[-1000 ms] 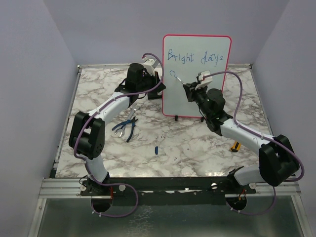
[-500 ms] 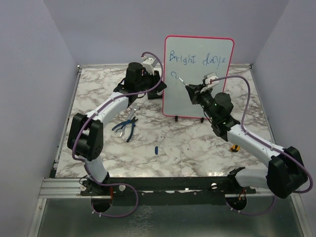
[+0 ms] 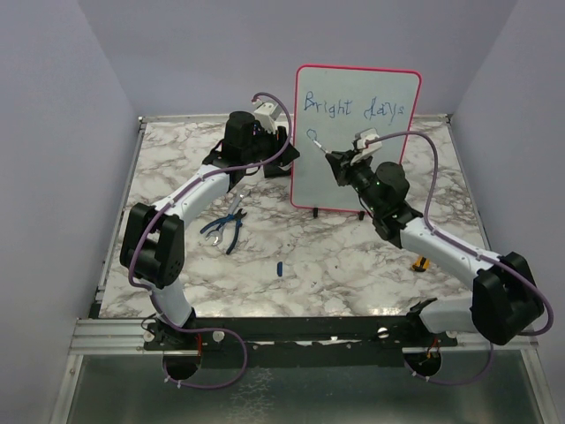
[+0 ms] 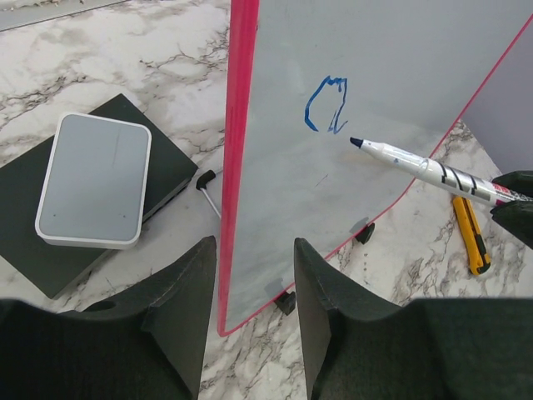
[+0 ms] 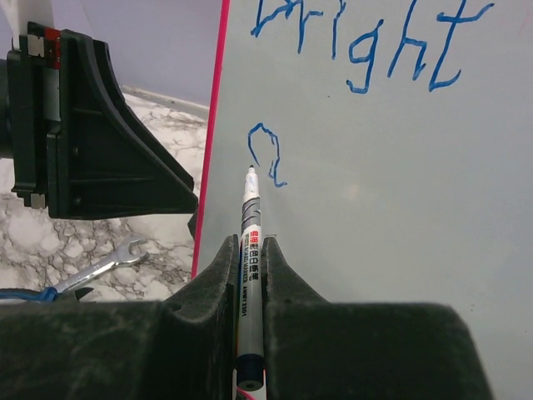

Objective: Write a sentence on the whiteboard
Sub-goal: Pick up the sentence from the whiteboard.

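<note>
The whiteboard (image 3: 362,155) stands upright at the back of the table, pale with a red-pink frame (image 4: 237,125). The sentence (image 3: 357,107) reads "Bright days" in blue, and a single blue letter (image 5: 268,152) sits on the line below. My left gripper (image 4: 254,242) is open, with one finger on each side of the board's left edge (image 3: 292,150) and a small gap around it. My right gripper (image 5: 248,243) is shut on a white marker (image 5: 251,218). The marker's tip (image 4: 356,142) is just short of the board, beside the blue letter (image 4: 326,104).
A grey-white pad on a black block (image 4: 96,179) lies behind the board's left edge. Blue pliers (image 3: 225,231) and a wrench (image 3: 235,215) lie left of centre, a blue cap (image 3: 279,268) in the middle, and a yellow knife (image 3: 422,262) at the right.
My left gripper has opened off the board's left edge. The board's top has shifted slightly right. My right arm drew back and returned with the marker beside the blue letter.
</note>
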Controlling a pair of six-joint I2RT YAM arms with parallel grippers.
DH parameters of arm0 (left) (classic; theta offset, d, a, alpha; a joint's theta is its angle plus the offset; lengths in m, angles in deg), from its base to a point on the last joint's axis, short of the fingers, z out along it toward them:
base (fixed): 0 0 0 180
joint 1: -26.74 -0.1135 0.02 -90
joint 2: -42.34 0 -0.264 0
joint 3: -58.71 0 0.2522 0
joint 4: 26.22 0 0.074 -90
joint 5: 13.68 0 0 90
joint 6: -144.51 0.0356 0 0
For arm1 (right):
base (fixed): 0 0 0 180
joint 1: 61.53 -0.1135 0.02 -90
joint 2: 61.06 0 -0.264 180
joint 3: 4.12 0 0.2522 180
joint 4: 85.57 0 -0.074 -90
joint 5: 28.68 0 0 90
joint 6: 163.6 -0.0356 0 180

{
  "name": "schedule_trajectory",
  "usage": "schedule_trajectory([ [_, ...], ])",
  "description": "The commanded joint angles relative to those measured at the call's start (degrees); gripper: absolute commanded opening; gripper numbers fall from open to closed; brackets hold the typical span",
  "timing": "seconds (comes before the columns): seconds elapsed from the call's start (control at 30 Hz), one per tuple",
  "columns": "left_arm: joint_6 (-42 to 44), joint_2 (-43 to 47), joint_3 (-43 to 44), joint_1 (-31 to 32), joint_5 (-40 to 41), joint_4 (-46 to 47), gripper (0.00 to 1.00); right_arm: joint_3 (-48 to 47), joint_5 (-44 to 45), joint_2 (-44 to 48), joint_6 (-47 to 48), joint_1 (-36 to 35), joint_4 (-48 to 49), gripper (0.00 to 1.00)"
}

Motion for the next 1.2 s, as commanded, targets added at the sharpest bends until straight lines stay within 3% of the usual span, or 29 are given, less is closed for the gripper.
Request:
schedule_trajectory([
  [0.0,0.37,-0.24,1.3,-0.32,-0.64,-0.26,0.44,-2.48,-1.23,-1.68,1.43,-0.68,0.05,0.01],
  [0.4,0.09,-1.99,2.4,-0.15,-1.63,-0.17,0.36,-3.52,1.22,-4.21,1.39,-0.83,1.55,0.01],
  [1.17,0.28,-1.42,1.79,0.06,-1.56,-0.24,0.34,-3.52,5.62,-4.9,1.44,-0.83,2.99,0.01],
])
